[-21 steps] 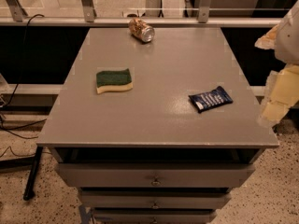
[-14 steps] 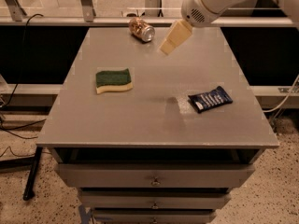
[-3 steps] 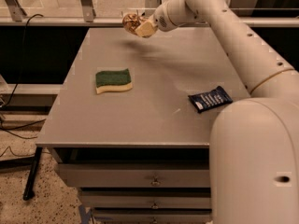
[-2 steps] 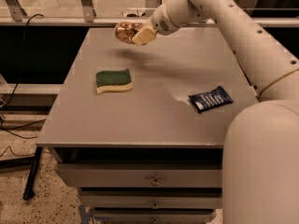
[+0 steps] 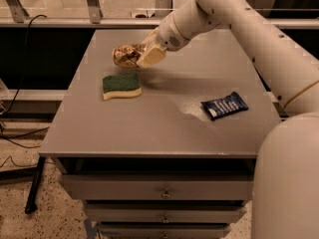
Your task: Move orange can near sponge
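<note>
The orange can (image 5: 123,55), mottled orange-gold and tan, is held on its side in my gripper (image 5: 141,54), just above the table and a little behind the sponge. The gripper is shut on the can, with a cream finger (image 5: 151,56) across its right end. The sponge (image 5: 121,85), dark green on top with a pale yellow base, lies flat on the left part of the grey table (image 5: 164,123), directly in front of the can. My white arm reaches in from the upper right.
A flat dark blue packet (image 5: 225,105) lies on the right side of the table. A railing and dark gap run behind the table's far edge. Drawers (image 5: 164,193) sit below the front edge. My arm's white body (image 5: 289,183) fills the lower right.
My gripper picked the can up from the table's far edge and carried it forward and left, down toward the sponge.
</note>
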You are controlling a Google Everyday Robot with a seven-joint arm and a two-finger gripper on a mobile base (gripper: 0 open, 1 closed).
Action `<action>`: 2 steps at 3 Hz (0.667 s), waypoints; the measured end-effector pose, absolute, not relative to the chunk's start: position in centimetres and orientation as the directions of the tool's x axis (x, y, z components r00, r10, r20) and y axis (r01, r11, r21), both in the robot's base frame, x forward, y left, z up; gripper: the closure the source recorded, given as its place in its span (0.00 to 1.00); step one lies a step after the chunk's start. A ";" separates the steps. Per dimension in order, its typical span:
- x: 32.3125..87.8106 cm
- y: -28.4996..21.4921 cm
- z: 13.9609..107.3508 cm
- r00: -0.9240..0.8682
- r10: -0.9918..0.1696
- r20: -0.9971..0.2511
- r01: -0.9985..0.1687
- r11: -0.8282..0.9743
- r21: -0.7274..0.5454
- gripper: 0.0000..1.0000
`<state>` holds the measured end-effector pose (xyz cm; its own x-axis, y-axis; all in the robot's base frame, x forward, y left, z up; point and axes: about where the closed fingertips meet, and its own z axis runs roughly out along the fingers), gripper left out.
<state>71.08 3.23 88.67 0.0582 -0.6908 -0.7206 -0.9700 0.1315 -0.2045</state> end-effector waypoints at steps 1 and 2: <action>69.2 3.5 87.2 0.105 -0.696 -0.710 -0.980 0.050 -0.194 0.81; 68.3 2.2 86.2 0.125 -0.705 -0.698 -0.980 0.023 -0.197 0.57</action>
